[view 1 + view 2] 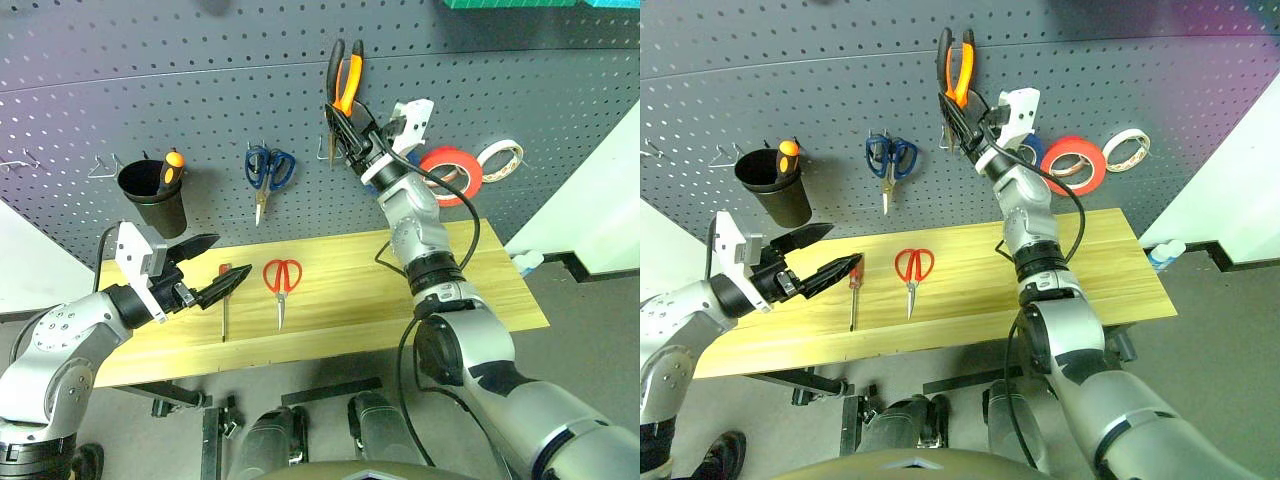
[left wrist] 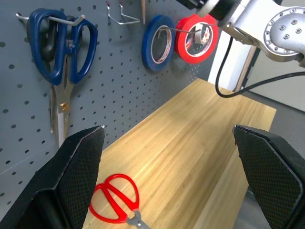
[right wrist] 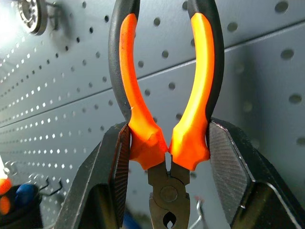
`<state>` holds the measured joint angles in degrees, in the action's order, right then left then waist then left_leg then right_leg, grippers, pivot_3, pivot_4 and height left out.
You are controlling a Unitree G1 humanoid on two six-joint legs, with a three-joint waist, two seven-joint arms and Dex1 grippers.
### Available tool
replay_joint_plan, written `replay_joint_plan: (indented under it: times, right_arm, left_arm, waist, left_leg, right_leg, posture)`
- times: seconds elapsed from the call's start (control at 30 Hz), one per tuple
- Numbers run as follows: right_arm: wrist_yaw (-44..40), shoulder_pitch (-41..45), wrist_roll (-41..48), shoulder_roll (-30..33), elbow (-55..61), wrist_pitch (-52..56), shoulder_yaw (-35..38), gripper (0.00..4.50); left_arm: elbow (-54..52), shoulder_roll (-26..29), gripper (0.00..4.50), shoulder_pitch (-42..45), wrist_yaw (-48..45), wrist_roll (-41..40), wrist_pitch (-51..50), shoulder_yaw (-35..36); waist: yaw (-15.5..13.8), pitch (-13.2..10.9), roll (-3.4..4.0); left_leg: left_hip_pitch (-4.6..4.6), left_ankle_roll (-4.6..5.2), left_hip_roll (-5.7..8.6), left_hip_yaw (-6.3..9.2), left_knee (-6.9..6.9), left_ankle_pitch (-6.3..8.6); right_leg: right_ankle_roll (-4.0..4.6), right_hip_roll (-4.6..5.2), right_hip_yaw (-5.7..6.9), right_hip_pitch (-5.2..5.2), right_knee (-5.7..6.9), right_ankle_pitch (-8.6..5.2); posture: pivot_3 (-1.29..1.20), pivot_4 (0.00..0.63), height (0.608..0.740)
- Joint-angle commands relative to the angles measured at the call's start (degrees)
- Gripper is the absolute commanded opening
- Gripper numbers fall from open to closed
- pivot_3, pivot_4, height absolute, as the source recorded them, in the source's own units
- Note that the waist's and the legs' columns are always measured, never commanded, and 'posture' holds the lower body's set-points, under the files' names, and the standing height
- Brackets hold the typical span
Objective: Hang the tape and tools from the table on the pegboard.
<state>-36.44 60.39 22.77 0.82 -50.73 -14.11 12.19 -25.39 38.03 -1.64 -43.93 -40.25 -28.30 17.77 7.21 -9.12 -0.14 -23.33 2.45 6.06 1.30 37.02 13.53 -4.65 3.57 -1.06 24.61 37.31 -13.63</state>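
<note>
- The right gripper [image 1: 345, 125] is raised against the pegboard [image 1: 200, 80], its 2 fingers clamped on the pliers [image 1: 345, 75] just below the orange-and-black handles.
- The pliers stand nearly upright, handles up and nose down between the fingers; the right wrist view shows both handles [image 3: 164, 86] fanning apart above the grip.
- What matters next, I'd judge, is the empty metal hook [image 1: 326, 150]: it sits just beside the gripper, low by the pliers' nose, while the open handle fork is well above it. The tool would need lowering so 1 handle drops over that hook.
- The tape [image 1: 452, 175] already hangs on the board to the right of that arm, next to a blue roll [image 2: 158, 42] and a thin cream-white roll [image 1: 498, 158].
- The left gripper [image 1: 205, 270] hovers over the left end of the table [image 1: 420, 280] with its fingers spread wide and nothing between them.
- On the table lie the red-handled scissors [image 1: 281, 285], long axis running from the board toward the front edge with blades pointing to the front, and the slim screwdriver [image 1: 224, 300] lying parallel to them, nearest the left gripper's tips.
- The left arm is clearly the closer one for both.
- Blue-handled scissors [image 1: 267, 175] and a black cup [image 1: 155, 200] hang on the board further left.
</note>
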Motion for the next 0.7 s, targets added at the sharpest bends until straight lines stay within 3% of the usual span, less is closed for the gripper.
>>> replay_joint_plan:
  times: [0.03,0.7]
  right_arm:
    - [0.4,4.4,-0.1,-0.6,-2.2,-3.8,1.2,2.05]
    - [6.2,10.8,-5.3,-0.3,-16.2,-13.4,2.6,2.05]
  left_arm:
    - [-2.0,0.0,4.50,-0.1,0.2,-1.0,0.3,1.1]
    - [-4.2,0.7,4.50,-3.1,1.3,-2.4,-0.3,2.8]
  waist:
    - [0.0,0.0,0.00]
    - [-0.4,0.0,0.02]
  left_leg:
    - [0.00,0.00,0.00,0.00,0.00,0.00]
    - [0.01,-0.01,0.00,0.02,-0.04,0.00]
  right_leg:
    - [0.00,0.00,0.00,0.00,0.00,0.00]
    - [0.01,-0.01,0.00,0.01,0.00,-0.01]
  posture:
    - [-0.10,0.109,0.740]
    - [-0.05,0.112,0.740]
